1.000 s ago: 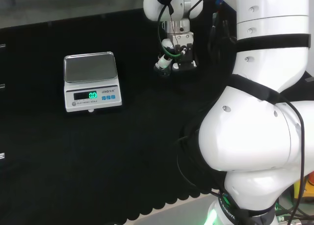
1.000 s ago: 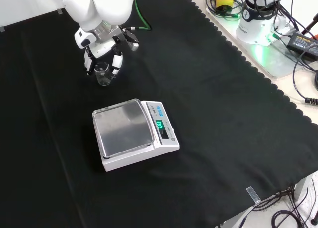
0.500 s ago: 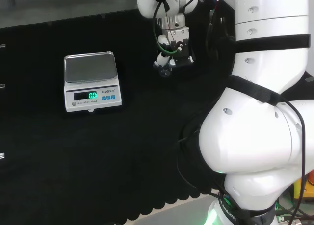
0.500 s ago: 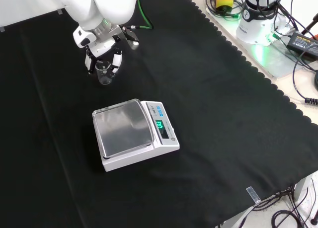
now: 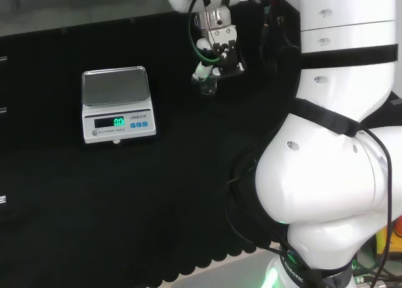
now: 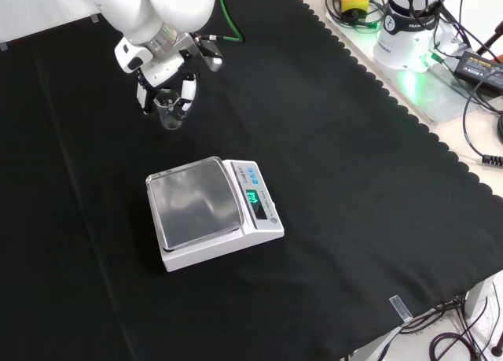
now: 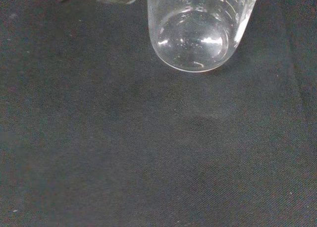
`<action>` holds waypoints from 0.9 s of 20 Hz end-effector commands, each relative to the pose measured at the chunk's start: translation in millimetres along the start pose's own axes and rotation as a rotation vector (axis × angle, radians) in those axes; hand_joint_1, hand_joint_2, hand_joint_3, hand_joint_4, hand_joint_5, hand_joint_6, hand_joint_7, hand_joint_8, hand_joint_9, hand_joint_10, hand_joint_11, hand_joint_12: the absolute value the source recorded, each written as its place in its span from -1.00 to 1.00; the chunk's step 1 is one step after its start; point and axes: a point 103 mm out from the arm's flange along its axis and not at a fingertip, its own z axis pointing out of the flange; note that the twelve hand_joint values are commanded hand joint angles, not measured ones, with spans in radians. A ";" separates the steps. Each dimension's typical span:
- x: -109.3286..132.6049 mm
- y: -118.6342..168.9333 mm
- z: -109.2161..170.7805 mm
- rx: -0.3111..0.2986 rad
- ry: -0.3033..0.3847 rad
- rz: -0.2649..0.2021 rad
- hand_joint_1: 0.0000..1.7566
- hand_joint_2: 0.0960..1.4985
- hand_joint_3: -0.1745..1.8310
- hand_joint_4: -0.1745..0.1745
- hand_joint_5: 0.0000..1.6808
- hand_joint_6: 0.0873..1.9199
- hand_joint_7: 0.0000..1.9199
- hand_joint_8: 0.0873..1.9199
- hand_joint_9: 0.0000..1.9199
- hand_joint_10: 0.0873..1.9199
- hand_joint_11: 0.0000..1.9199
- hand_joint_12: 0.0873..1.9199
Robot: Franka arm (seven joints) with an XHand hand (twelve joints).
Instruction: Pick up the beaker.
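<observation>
On the black cloth, the scale sits mid-frame in the front view. At upper left, the hand has its fingers curled around the clear beaker; it looks lifted, so the pickup seems nearly complete.

Small clear glass beaker, upright and empty, between the fingers, above black cloth.

Cloth black, its edge scalloped; scale white with a grey pan, green lit digits and blue buttons; beaker clear with white marks; hand black and white.
</observation>
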 end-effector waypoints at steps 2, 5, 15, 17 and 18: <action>21.3 -13.9 -24.3 0.012 -0.027 -0.010 0.16 0.04 -0.26 -1.00 0.03 -0.67 -0.08 -0.35 0.33 -0.79 0.50 -0.33; 32.2 -21.0 -38.8 -0.003 -0.036 -0.015 0.16 0.04 -0.26 -1.00 0.03 -0.67 -0.07 -0.35 0.34 -0.79 0.51 -0.33; 75.6 -57.3 -95.7 -0.063 -0.066 -0.028 0.15 0.03 -0.26 -1.00 0.02 -0.66 -0.07 -0.34 0.36 -0.80 0.51 -0.34; 81.3 -68.5 -103.9 -0.074 -0.066 -0.019 0.15 0.02 -0.26 -1.00 0.02 -0.66 -0.07 -0.34 0.36 -0.80 0.51 -0.34; 83.6 -73.7 -107.0 -0.075 -0.067 -0.015 0.15 0.02 -0.26 -1.00 0.02 -0.66 -0.07 -0.34 0.36 -0.80 0.51 -0.34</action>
